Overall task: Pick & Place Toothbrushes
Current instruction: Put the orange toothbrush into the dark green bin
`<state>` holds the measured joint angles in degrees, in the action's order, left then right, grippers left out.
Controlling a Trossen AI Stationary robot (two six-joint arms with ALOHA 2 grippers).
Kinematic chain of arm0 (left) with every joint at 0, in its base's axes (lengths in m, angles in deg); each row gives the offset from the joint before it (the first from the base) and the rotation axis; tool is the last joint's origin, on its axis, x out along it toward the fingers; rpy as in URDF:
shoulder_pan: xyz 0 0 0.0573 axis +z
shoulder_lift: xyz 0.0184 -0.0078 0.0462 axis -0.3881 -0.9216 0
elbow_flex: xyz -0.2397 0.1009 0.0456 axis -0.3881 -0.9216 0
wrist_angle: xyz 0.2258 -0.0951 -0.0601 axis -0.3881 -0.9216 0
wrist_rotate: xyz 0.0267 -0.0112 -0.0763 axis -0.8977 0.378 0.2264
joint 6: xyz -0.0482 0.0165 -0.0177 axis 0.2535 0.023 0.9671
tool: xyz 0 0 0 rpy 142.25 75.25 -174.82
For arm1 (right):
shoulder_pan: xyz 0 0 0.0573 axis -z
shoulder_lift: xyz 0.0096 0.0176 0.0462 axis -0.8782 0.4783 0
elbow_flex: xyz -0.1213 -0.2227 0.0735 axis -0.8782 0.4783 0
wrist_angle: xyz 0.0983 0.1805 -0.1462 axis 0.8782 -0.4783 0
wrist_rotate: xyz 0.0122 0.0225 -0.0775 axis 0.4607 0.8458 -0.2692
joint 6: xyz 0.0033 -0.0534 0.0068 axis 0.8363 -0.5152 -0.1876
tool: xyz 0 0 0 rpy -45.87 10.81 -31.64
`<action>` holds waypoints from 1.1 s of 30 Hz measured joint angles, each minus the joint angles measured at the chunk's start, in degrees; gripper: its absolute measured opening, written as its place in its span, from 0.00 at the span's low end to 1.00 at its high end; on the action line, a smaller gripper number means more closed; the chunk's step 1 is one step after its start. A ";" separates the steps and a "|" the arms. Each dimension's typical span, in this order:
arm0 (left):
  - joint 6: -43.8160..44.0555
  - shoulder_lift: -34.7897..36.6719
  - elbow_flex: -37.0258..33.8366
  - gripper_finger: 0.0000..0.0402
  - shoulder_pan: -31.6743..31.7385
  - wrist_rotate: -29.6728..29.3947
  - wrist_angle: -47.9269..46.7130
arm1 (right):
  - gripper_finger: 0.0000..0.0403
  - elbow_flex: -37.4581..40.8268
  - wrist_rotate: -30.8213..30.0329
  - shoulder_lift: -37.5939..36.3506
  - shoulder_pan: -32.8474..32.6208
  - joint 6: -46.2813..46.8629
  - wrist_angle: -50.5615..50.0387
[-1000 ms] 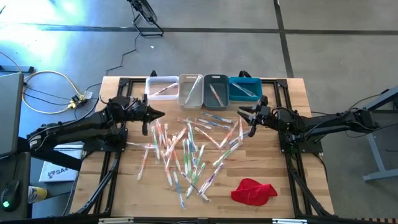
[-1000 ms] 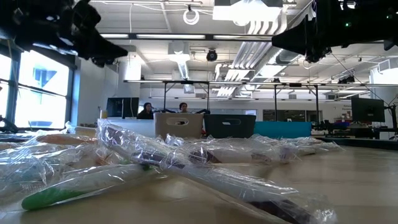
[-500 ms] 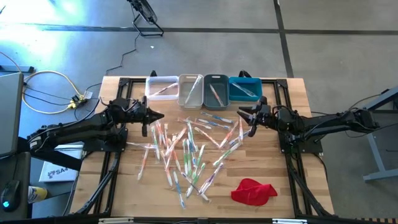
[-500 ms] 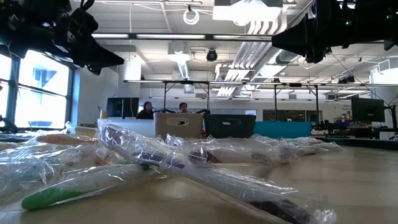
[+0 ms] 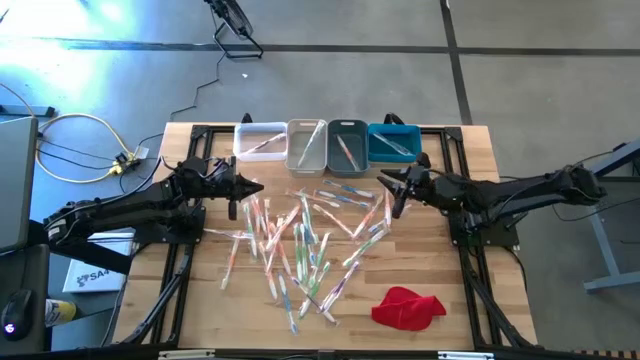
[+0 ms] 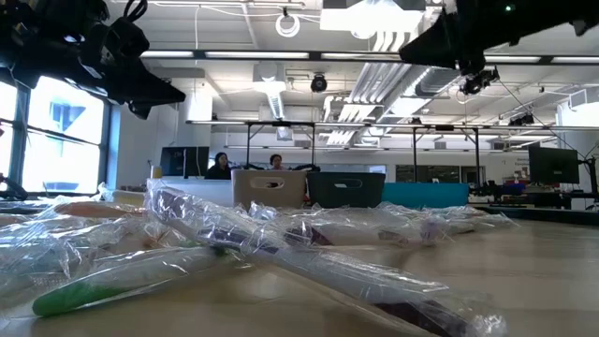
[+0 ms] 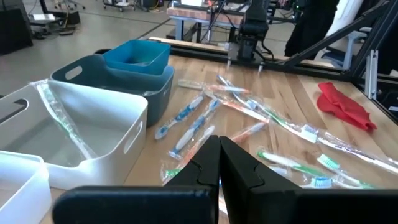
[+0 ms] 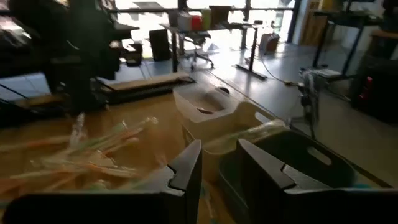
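Observation:
Many toothbrushes (image 5: 305, 240) in clear wrappers lie scattered and crossing on the wooden table's middle; the low view shows them close up (image 6: 234, 243). My left gripper (image 5: 258, 184) hovers shut and empty above the pile's far left side; its own view shows the fingers closed together (image 7: 217, 163). My right gripper (image 5: 388, 190) hovers above the pile's far right side, fingers apart with nothing between them (image 8: 217, 174). Both stay high above the table in the low view, the left gripper (image 6: 173, 94) and the right gripper (image 6: 421, 51).
Along the far edge stand a white bin (image 5: 259, 140), a beige bin (image 5: 306, 143), a grey bin (image 5: 347, 143) and a blue bin (image 5: 393, 141), each with a toothbrush or so inside. A red cloth (image 5: 407, 307) lies near the front right corner.
My right gripper has risen and gone a little toward the table's left edge, its gap unchanged. My left gripper has barely moved and stays shut. The toothbrushes have not moved.

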<state>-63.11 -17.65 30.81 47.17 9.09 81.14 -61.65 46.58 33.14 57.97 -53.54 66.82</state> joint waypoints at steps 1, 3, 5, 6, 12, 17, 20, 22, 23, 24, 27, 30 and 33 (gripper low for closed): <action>-0.01 0.00 0.00 0.00 0.00 0.01 0.29 | 0.23 -1.63 -1.78 1.29 -0.33 1.11 -2.80; -0.02 0.00 0.02 0.00 0.00 0.00 0.68 | 0.23 -4.82 -4.20 3.69 -0.80 3.79 -7.71; -0.02 0.00 0.02 0.00 0.00 0.01 0.69 | 0.23 -7.91 -5.51 5.79 -0.97 7.25 -11.56; -0.02 0.00 0.02 0.00 0.00 0.01 0.67 | 0.23 -9.27 -5.82 6.64 -0.97 9.40 -13.57; -0.02 0.00 0.04 0.00 0.00 -0.08 0.43 | 0.23 -14.59 -6.05 10.43 -0.93 24.97 -23.84; -0.02 0.00 0.04 0.00 0.00 -0.10 0.38 | 0.23 -14.70 -5.03 11.14 -0.16 37.90 -34.22; -0.02 -0.01 0.04 0.00 0.00 -0.10 0.31 | 0.23 -14.70 -2.25 11.14 1.10 47.45 -42.37; -0.03 0.00 0.04 0.00 0.00 -0.12 0.31 | 0.23 -14.70 0.04 11.19 1.81 52.38 -46.98; -0.03 -0.02 0.04 0.00 0.00 -0.12 0.31 | 0.23 -14.70 1.35 11.19 2.19 54.16 -48.84; -0.04 0.00 0.04 0.00 0.01 -0.12 0.33 | 0.23 -14.70 2.41 11.19 2.52 55.45 -50.31; -0.85 -0.01 0.04 0.00 0.00 -0.21 0.34 | 0.23 -14.65 4.93 11.19 3.23 56.66 -52.27; -3.52 -0.01 0.04 0.00 0.02 -0.26 0.35 | 0.23 -14.65 5.78 11.19 3.24 56.71 -52.21; -5.08 0.00 0.04 0.00 0.02 -0.27 0.34 | 0.23 -14.65 6.75 11.19 3.24 55.99 -52.52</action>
<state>-68.19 -17.65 30.86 47.19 8.82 81.47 -76.30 53.33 44.33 61.22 2.45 14.30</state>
